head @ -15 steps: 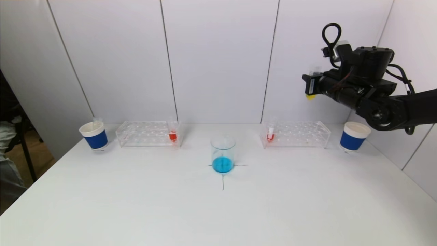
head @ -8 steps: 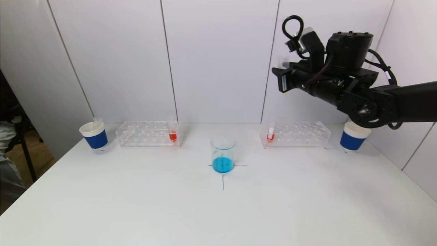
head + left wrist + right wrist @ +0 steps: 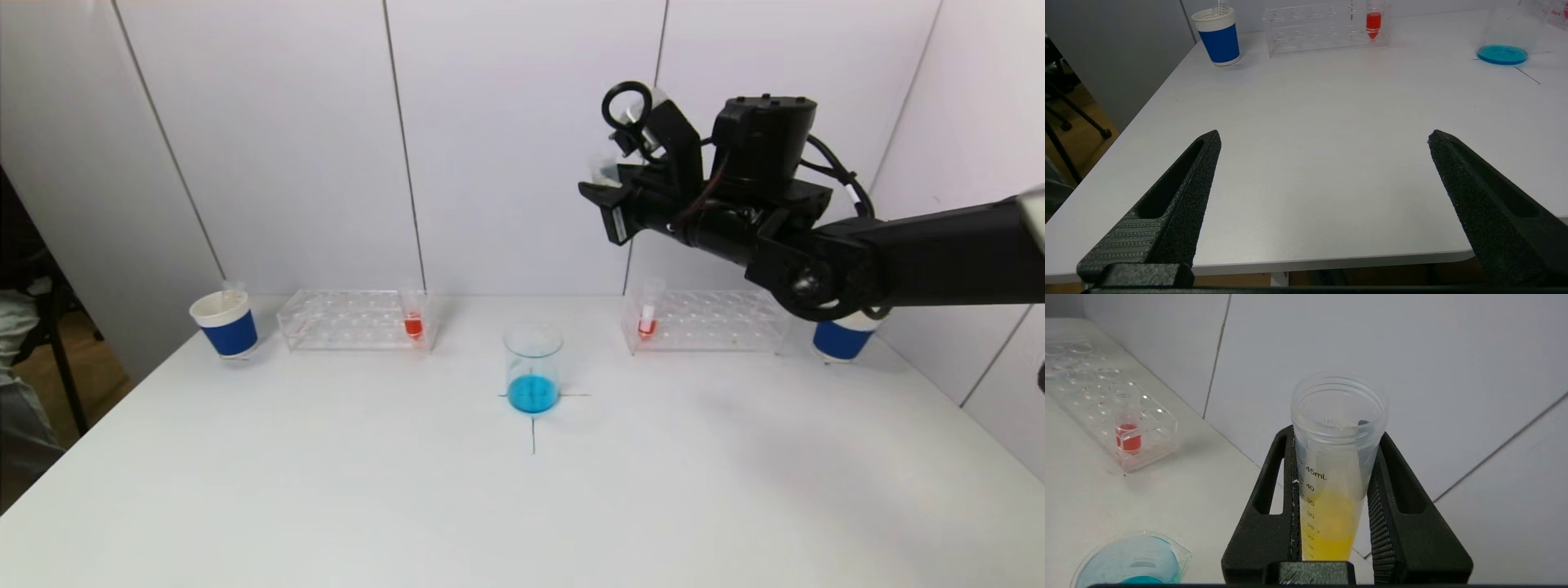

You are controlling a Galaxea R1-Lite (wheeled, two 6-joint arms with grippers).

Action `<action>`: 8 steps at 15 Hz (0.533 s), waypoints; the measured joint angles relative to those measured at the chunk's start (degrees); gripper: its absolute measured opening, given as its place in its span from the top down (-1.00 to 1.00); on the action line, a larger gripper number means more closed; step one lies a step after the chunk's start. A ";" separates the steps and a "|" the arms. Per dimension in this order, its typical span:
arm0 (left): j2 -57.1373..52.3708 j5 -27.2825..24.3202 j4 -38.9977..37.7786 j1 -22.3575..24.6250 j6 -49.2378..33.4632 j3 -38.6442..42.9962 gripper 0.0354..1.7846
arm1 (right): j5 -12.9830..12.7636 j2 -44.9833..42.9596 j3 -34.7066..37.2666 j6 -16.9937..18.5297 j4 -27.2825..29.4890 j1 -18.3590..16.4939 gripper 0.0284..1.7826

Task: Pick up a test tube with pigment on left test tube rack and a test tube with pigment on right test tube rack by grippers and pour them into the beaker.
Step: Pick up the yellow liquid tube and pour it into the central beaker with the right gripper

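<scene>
High over the table, up and right of the beaker point(image 3: 533, 367), my right gripper point(image 3: 602, 186) is shut on a clear test tube point(image 3: 1331, 514) holding yellow pigment, its open mouth up. The beaker point(image 3: 1133, 563) contains blue liquid. One tube of red pigment point(image 3: 413, 322) stands in the left rack point(image 3: 355, 320), and another red tube point(image 3: 647, 318) in the right rack point(image 3: 706, 321). My left gripper point(image 3: 1323, 139) is open and empty over the table's near left edge, outside the head view.
Blue-and-white paper cups stand outside each rack, one on the left point(image 3: 224, 324) and one on the right point(image 3: 841, 339), partly behind my right arm. A black cross marks the table under the beaker. White wall panels stand behind the racks.
My right arm has swung left with the yellow tube, from above the right rack's outer end to past the right rack's inner end, closer to the beaker. The left gripper has not moved.
</scene>
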 joint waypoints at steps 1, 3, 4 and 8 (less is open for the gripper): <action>0.00 -0.02 0.00 0.00 0.00 0.00 -0.99 | 1.44 1.30 -1.24 -0.83 0.00 0.11 0.44; 0.00 -0.02 0.00 0.00 0.00 0.00 -0.99 | 2.34 3.84 -3.86 -3.15 0.00 0.30 0.44; 0.00 -0.02 0.00 0.00 -0.02 0.00 -0.99 | 3.54 5.13 -5.35 -5.02 0.06 0.41 0.44; 0.00 -0.02 0.00 0.00 0.00 0.00 -0.99 | 9.79 9.24 -8.11 -13.48 0.09 0.50 0.44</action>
